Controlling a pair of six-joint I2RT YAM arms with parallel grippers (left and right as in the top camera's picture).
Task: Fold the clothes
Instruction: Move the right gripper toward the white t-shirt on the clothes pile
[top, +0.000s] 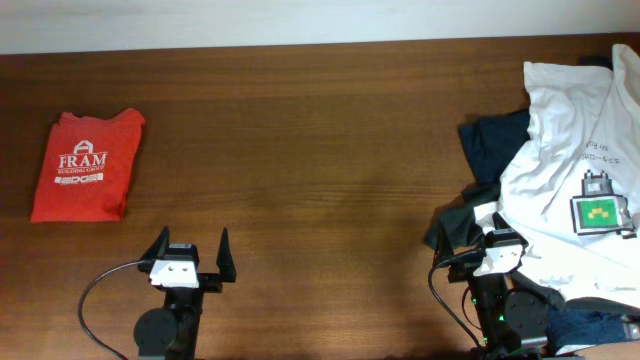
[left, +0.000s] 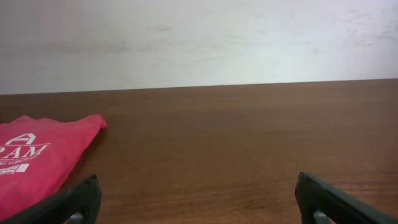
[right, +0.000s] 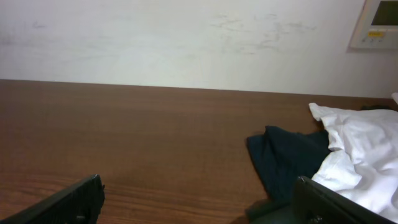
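Brown table (top: 320, 150): folded red shirt (top: 88, 167), crumpled white shirt (top: 570, 170)

From overhead, the white shirt (top: 560, 160) ran off the right edge of my view, and it buried most of the dark blue garment (top: 495, 145) beneath it. The small print under the logo on the red shirt (top: 88, 165) was too fine for me to read. My left wrist camera cropped that shirt at the left and bottom edges, and the right wrist view clipped a wall panel (right: 379, 22) at its corner.
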